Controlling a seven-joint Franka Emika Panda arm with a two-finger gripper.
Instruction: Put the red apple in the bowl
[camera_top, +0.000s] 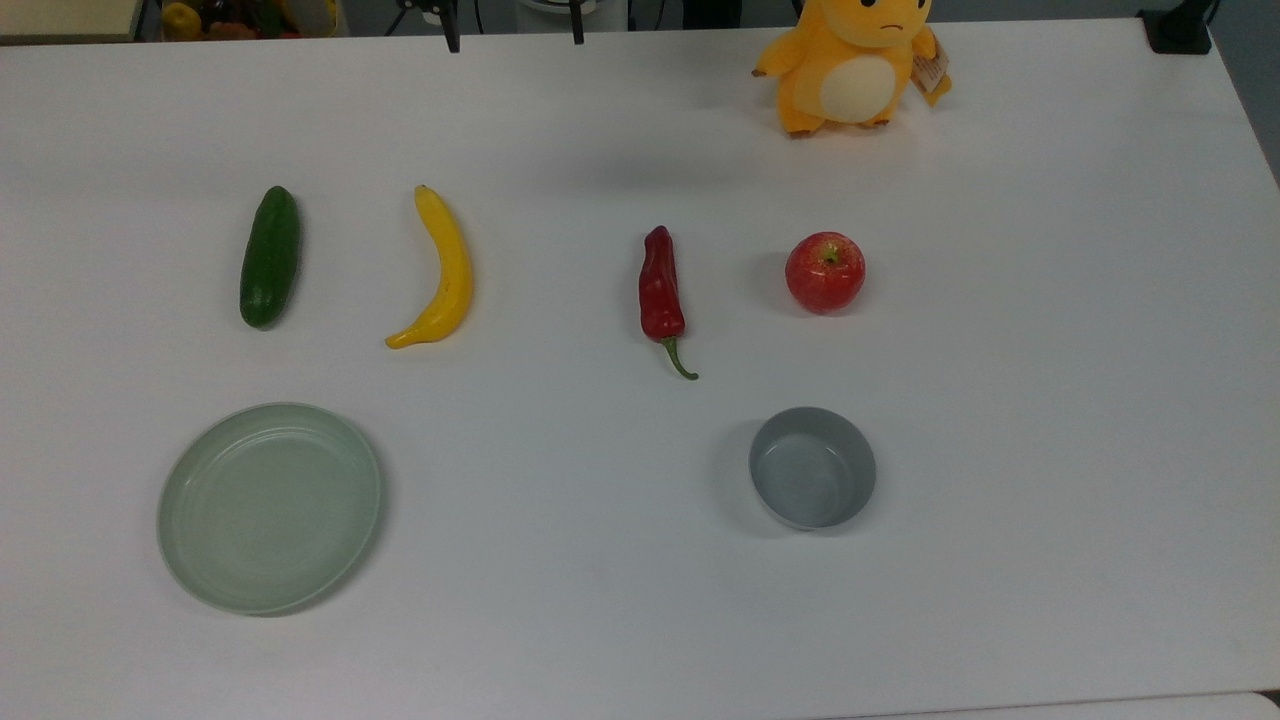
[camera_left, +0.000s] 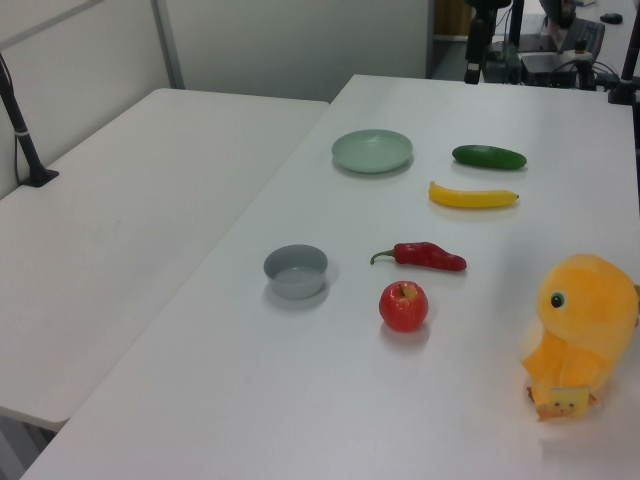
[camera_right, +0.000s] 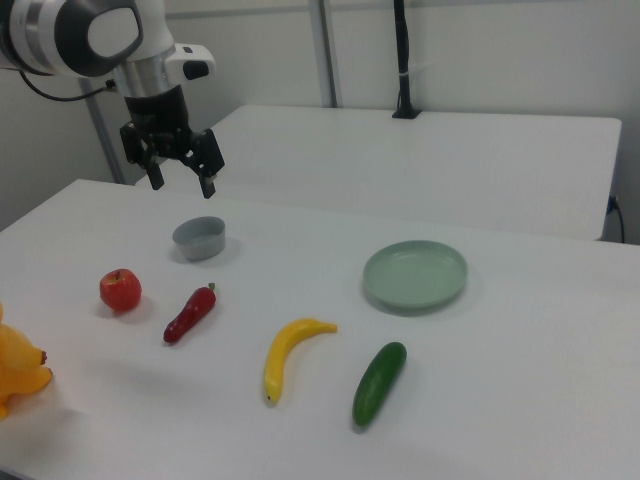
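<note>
Red apple (camera_top: 825, 272) sits apart from bowl (camera_top: 812, 467).

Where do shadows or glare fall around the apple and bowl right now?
Top view: the red apple and the bowl each cast a soft shadow toward the top view's left, with a small highlight on the apple. Left view: a faint shadow lies under the apple. Right view: no harsh glare near the bowl.

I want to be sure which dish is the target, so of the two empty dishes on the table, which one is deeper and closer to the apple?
The small grey-blue bowl, steep-sided, beside the red apple; the pale green plate is wide, shallow and farther off.
</note>
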